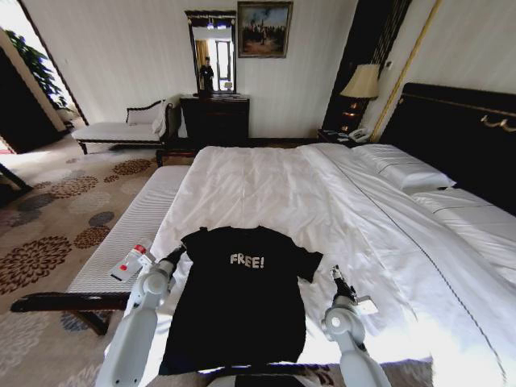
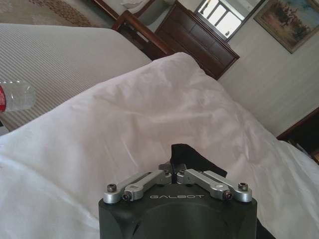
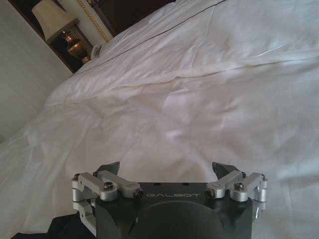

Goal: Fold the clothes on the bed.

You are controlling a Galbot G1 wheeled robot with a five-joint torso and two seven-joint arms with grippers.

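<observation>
The T-shirt (image 1: 242,298) sleeve was pinched in the left gripper (image 2: 173,172); beside it, the right gripper (image 3: 168,172) was spread, so one-sided dragging was judged possible.

Bright daylight glares on the white duvet (image 1: 266,189); wide-angle edges bend.

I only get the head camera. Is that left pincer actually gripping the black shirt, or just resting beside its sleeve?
Observer: Gripping. The left wrist camera shows the left pincer shut on an edge of the black shirt.
Visitor: And the one on the right?
Observer: Its wrist camera shows the right pincer open, with nothing between its fingers.
Visitor: What's in front of it?
Observer: Bare white duvet, creased.
</observation>
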